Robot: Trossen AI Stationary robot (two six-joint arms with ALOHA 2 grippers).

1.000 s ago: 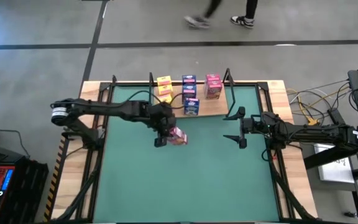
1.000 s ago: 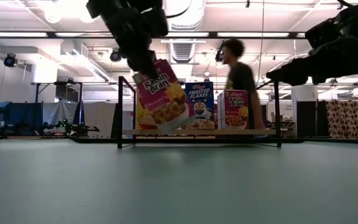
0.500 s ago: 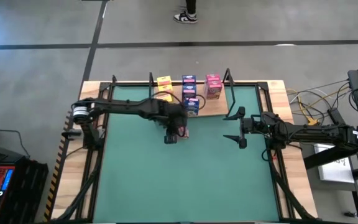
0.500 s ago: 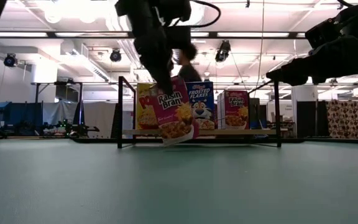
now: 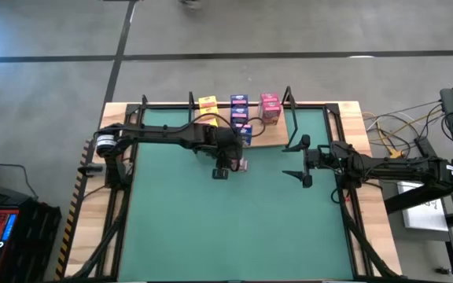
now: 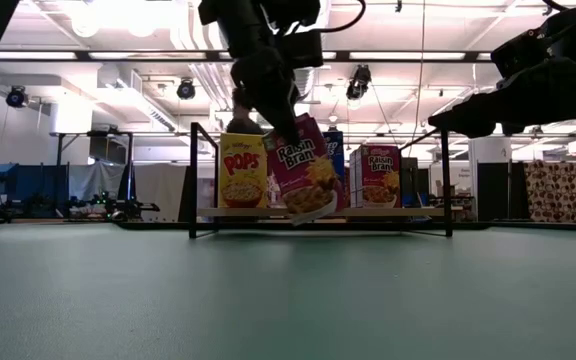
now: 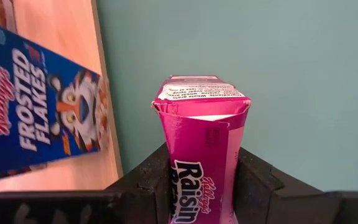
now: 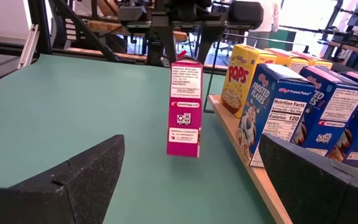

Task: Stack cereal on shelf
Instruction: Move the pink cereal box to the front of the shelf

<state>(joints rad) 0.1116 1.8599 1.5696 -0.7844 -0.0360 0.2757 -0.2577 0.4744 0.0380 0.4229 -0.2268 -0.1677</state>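
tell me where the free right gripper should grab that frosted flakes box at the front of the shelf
Probably across the narrow side panels of the Frosted Flakes box, near its top, coming down from above. It stands upright on the shelf with neighbours close behind, so only the top is free. The right gripper is open.

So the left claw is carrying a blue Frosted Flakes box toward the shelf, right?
Not quite. The left claw is carrying a pink Raisin Bran box toward the shelf, as the low view shows. The blue Frosted Flakes box already stands on the shelf.
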